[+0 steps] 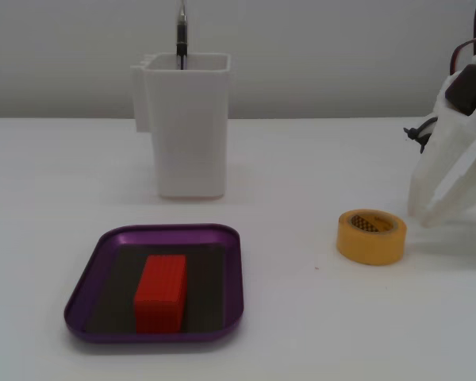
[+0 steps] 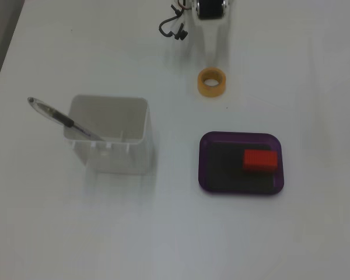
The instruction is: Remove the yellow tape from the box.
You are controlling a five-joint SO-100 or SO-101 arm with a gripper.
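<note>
A white robot gripper [image 1: 431, 216] hangs above a white table [image 1: 301, 317], its two fingers spread apart and holding nothing. Just beside its fingertips, the yellow tape [image 1: 371, 236] lies flat on the table, outside the box. Farther from the gripper sits the purple box [image 1: 91, 282], with a red block [image 1: 160, 291] inside it. Farthest stands a tall white container [image 1: 189, 127] holding a pen [image 2: 61, 119].

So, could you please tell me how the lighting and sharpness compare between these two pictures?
In the fixed view from the side, light is soft and even, with faint shadows beside the tape and gripper; the tray rim shows mild sheen. In the fixed view from above, the image is softer, the white table nearly washed out, the container casting a pale shadow.
</note>
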